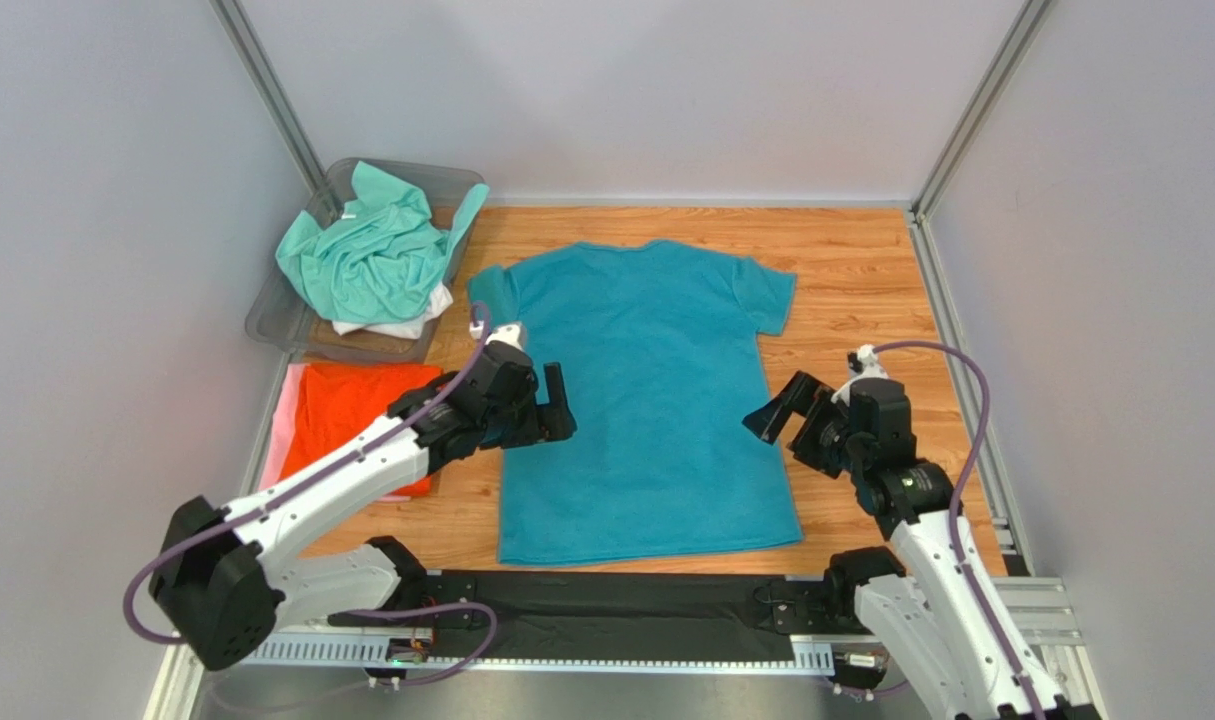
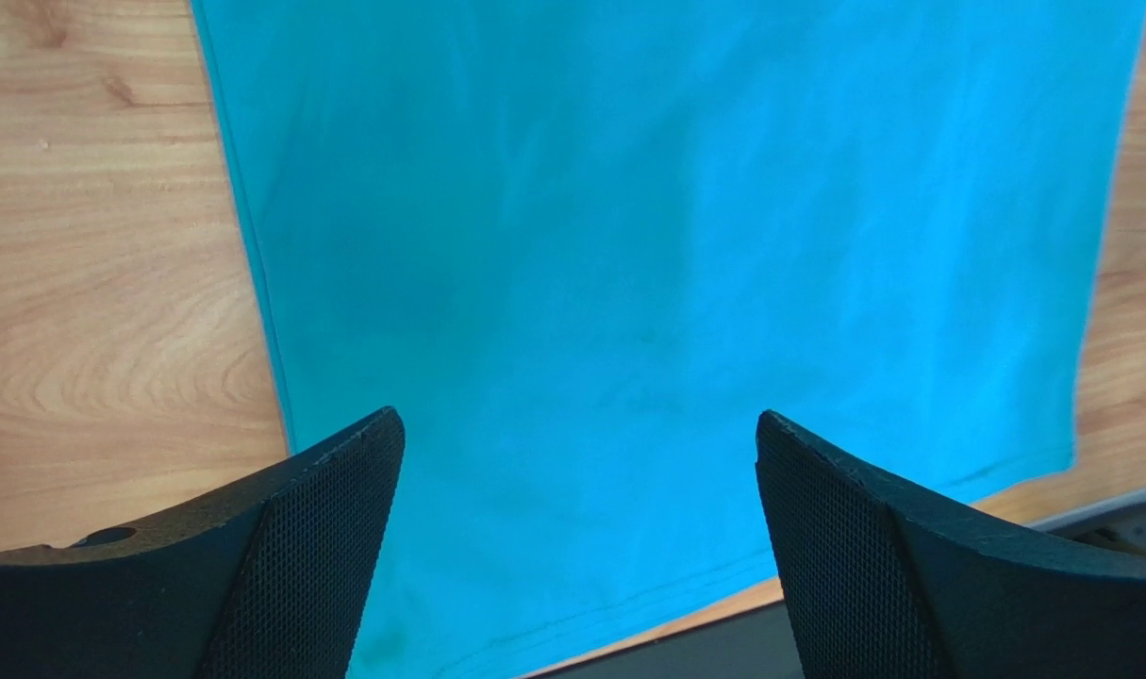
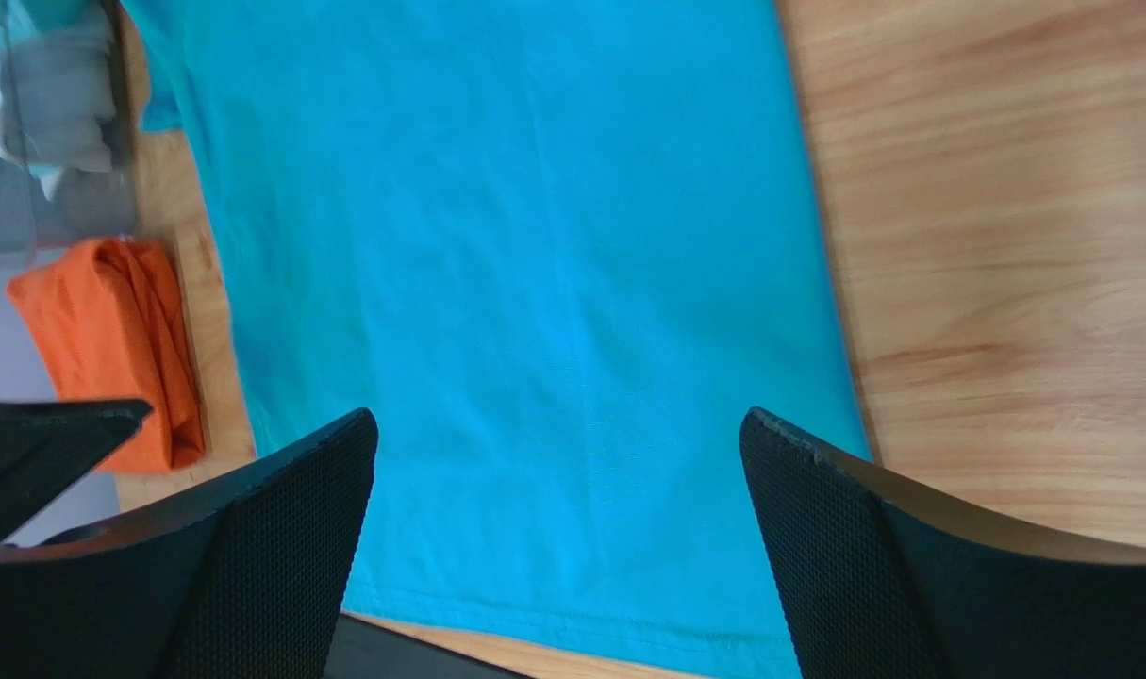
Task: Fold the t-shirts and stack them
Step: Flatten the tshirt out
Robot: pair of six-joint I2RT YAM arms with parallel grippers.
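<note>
The teal-blue t-shirt (image 1: 643, 398) lies spread flat on the wooden table, collar away from me; it fills the left wrist view (image 2: 649, 255) and the right wrist view (image 3: 508, 255). My left gripper (image 1: 544, 404) is open and empty over the shirt's left edge. My right gripper (image 1: 780, 411) is open and empty over its right edge. A folded orange t-shirt (image 1: 361, 420) lies on a pale pink one (image 1: 284, 428) at the left; the orange one also shows in the right wrist view (image 3: 111, 333). A crumpled mint-green t-shirt (image 1: 370, 255) lies on a white one (image 1: 395, 324) in the bin.
A clear grey plastic bin (image 1: 418, 183) stands at the back left. Grey walls with metal frame posts enclose the table (image 1: 869, 270) on three sides. A black strip (image 1: 628, 608) and the arm bases run along the near edge.
</note>
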